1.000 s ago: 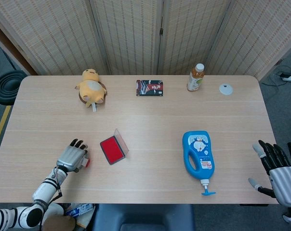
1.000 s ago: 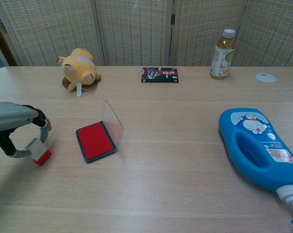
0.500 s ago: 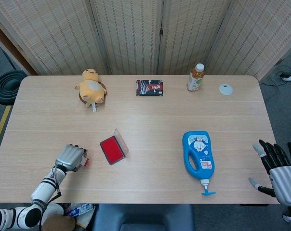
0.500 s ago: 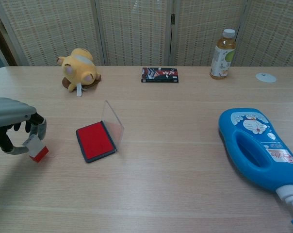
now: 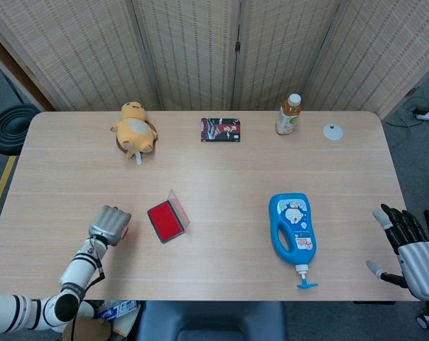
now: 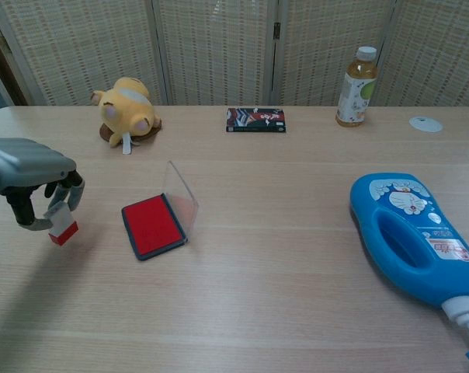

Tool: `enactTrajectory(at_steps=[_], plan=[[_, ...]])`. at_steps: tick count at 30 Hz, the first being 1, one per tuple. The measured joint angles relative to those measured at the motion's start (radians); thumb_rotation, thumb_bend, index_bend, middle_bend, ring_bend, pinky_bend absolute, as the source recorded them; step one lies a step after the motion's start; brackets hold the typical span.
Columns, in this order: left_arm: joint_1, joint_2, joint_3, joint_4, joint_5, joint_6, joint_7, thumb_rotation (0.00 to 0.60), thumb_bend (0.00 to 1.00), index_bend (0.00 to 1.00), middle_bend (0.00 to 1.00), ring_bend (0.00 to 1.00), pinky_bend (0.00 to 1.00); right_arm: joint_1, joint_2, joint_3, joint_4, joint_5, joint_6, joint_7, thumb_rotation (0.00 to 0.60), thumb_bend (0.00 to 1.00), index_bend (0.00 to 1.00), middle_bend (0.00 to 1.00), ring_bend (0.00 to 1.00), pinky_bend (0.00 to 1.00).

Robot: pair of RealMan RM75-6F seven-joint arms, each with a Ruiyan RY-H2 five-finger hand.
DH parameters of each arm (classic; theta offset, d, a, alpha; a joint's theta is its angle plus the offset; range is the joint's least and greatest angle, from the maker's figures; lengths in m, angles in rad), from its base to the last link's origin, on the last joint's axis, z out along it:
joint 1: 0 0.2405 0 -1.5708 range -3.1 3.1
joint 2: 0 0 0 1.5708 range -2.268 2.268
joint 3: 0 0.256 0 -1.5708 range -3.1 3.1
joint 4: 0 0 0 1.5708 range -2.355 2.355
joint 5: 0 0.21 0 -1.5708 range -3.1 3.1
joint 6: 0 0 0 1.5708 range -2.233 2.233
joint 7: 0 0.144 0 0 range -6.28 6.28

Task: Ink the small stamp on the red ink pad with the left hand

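Stamp in hand, pad next

Our left hand pinches the small stamp; we should lower it squarely onto the red ink pad.

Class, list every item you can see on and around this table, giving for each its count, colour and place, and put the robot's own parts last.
small stamp: 1, red and white, near left, held above the table
ink pad: 1, red, clear lid raised, right of the stamp
plush toy: 1, yellow, far left
card pack: 1, dark red, far centre
drink bottle: 1, amber, white cap, far right
disc: 1, white, far right corner
pump bottle: 1, blue, lying near right
table: 1, light wood
folding screen: 1, beige, behind the table
left hand: 1, grey, holds the stamp
right hand: 1, grey-black, fingers spread, off the right edge
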Motion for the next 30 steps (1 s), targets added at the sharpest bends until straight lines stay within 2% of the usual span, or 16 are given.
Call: enactTrajectory(at_steps=[10,19,30], plan=[[-0.143,-0.062,-0.046,-0.016,-0.166,0.048,0.103,0.600,0.33,0.69,0.47,0.37,0.41,0.017,0.024,0.004,0.024,0.020,-0.026,0.097,0.600,0.19,0.00,0.00,0.00,0.00],[-0.209,-0.129,-0.064,-0.005,-0.231,0.091,0.140,0.600,0.33,0.69,0.48,0.36,0.41,0.015,0.041,-0.005,0.042,-0.003,-0.006,0.165,0.600,0.19,0.00,0.00,0.00,0.00],[-0.250,-0.173,-0.084,0.007,-0.257,0.121,0.144,0.600,0.33,0.68,0.48,0.36,0.41,0.010,0.053,-0.015,0.057,-0.024,0.018,0.205,0.600,0.19,0.00,0.00,0.00,0.00]])
